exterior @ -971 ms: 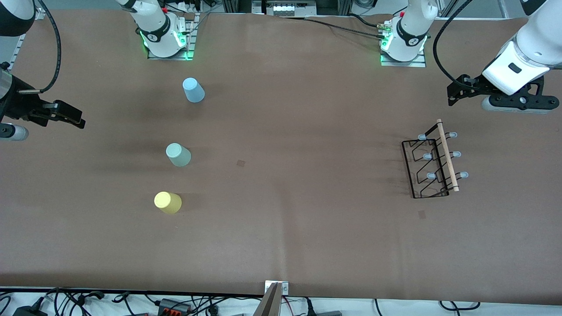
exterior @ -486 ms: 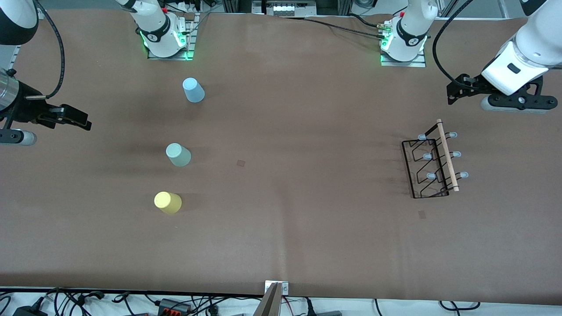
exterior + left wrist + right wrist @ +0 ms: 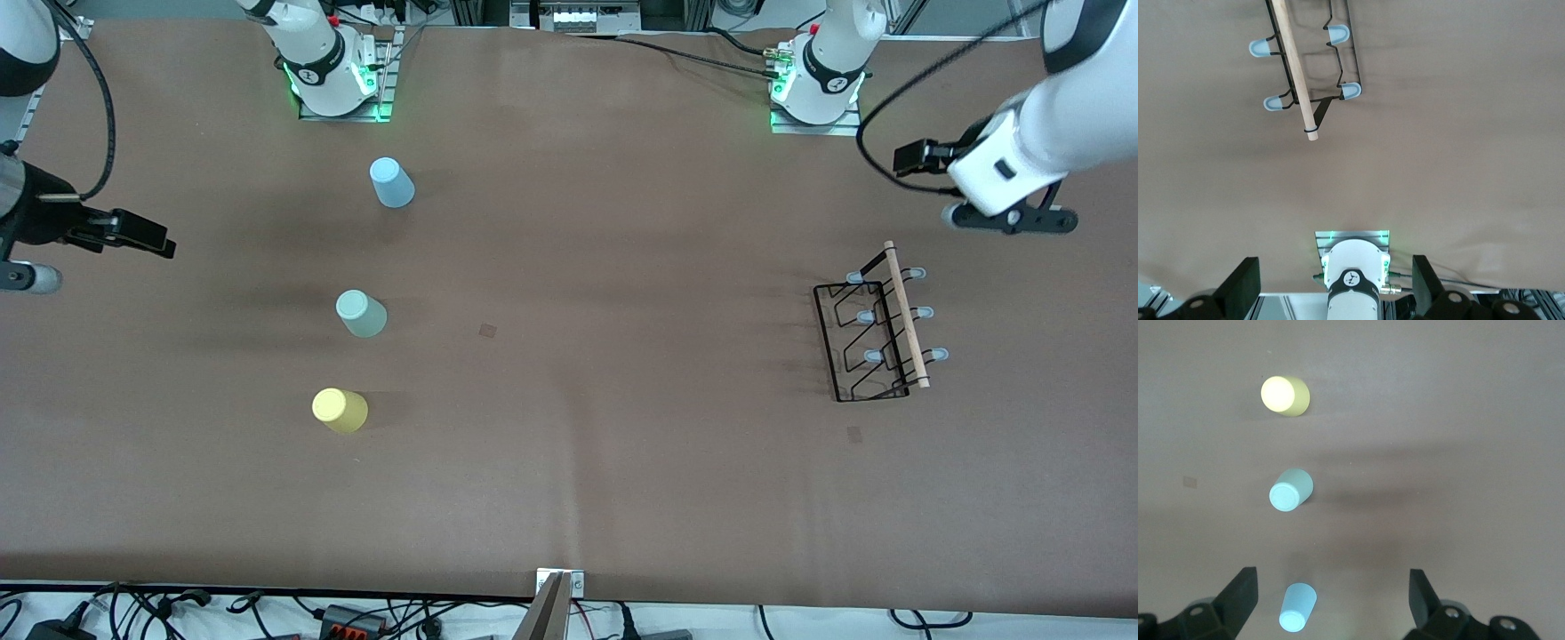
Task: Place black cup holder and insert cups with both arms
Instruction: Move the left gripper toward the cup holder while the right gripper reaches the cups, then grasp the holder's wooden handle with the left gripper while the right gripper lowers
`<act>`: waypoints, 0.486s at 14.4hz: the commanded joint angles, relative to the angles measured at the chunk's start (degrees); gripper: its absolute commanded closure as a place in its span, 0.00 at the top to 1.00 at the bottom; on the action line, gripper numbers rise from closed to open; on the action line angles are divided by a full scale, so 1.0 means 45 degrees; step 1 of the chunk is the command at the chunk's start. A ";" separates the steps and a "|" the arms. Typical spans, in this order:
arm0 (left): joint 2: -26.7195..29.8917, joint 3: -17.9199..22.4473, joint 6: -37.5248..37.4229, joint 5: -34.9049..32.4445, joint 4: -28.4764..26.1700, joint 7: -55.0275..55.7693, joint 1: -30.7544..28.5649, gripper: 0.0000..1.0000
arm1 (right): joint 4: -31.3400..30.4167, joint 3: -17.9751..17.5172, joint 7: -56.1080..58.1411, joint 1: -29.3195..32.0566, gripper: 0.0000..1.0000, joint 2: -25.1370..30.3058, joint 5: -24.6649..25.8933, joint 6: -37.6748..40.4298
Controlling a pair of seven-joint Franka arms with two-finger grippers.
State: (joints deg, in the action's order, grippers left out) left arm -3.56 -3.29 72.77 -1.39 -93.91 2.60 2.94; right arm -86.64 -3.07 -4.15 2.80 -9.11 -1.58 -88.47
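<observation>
The black cup holder (image 3: 871, 333) stands on the table toward the left arm's end, with its wooden rod (image 3: 905, 311) on top. Part of it shows in the left wrist view (image 3: 1305, 67). The light blue cup (image 3: 391, 182), mint cup (image 3: 360, 313) and yellow cup (image 3: 340, 410) stand apart in a row toward the right arm's end. All three show in the right wrist view: yellow (image 3: 1285, 395), mint (image 3: 1291, 490), blue (image 3: 1298, 607). My left gripper (image 3: 1009, 218) (image 3: 1331, 293) is open and empty, up over the table near the holder. My right gripper (image 3: 133, 236) (image 3: 1331, 603) is open and empty, over the table's end beside the cups.
The two arm bases with green lights (image 3: 338, 80) (image 3: 822, 84) stand along the table's edge farthest from the front camera. The left arm's base also shows in the left wrist view (image 3: 1351, 273). Cables lie along the edge nearest the front camera (image 3: 356, 613).
My left gripper has sunk slightly and swung toward the left arm's base, turning as it went. My right gripper has shifted slightly near the table's end. The cups and holder have not moved.
</observation>
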 commanded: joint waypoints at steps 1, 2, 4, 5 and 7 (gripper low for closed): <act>-0.1532 0.0028 -0.0955 0.0290 0.1807 -0.0382 -0.0163 1.00 | 0.0054 -0.0040 -0.0093 -0.0329 1.00 -0.0804 0.0116 0.0031; -0.1630 0.0048 -0.0839 0.0174 0.1768 -0.0383 -0.0222 1.00 | -0.0023 -0.0059 -0.0132 -0.0348 1.00 -0.1233 0.0272 -0.0086; -0.1807 0.0165 -0.0198 0.0095 0.1574 -0.0305 -0.0437 1.00 | -0.0955 -0.0079 -0.0133 -0.0407 1.00 -0.1472 0.0196 -0.1522; -0.1788 0.0184 0.0483 0.0056 0.1205 -0.0285 -0.0573 1.00 | -0.1619 -0.0079 -0.0152 -0.0446 1.00 -0.1375 0.0195 -0.2402; -0.1633 0.0185 0.2548 -0.0351 0.0114 -0.0091 -0.0750 0.98 | -0.2734 -0.0079 -0.0152 -0.0699 1.00 -0.1296 0.0156 -0.3830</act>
State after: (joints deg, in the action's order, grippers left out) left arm -11.85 -2.55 77.50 -1.60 -89.45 2.48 0.30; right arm -93.47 -3.26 -4.33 0.75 -17.13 -1.23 -100.81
